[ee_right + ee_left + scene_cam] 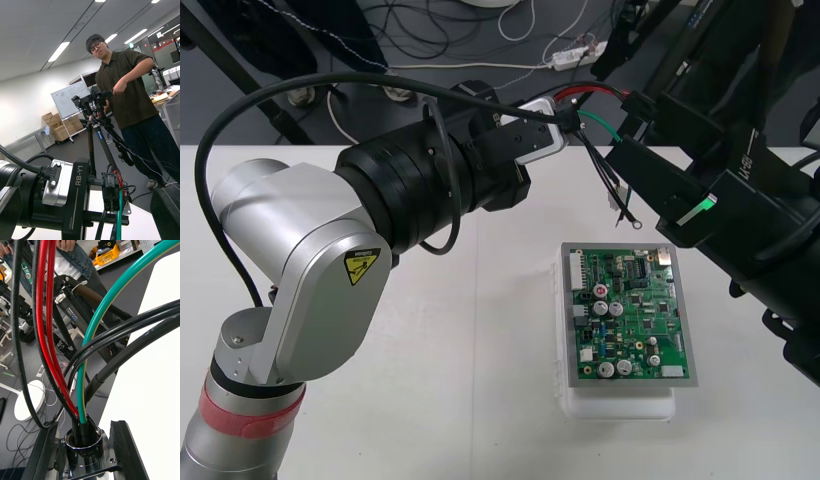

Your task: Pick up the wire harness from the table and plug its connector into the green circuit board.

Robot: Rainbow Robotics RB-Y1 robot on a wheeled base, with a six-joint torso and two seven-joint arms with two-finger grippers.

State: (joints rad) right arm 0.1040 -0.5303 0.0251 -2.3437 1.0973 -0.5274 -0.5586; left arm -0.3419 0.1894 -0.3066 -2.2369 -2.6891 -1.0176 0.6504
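My left gripper [558,125] is raised above the far side of the table, shut on the harness's round metal socket [84,450]. Its fingers [122,446] clamp the flange from both sides. Red, green and black wires [595,100] run from the socket to the small black plug [642,105], which hangs in the air. My right gripper [635,128] is open, one finger on each side of the plug [110,191], close to the left gripper [71,195]. The green circuit board [635,310] lies on its white base [620,405] below and nearer than both grippers, with nothing plugged in from the harness.
A loose pair of black wires ending in a ring lug [635,222] dangles above the table just beyond the board. The left arm's silver elbow [300,270] covers the left part of the table [480,380]. Cables and a power strip [565,58] lie on the floor beyond the far edge.
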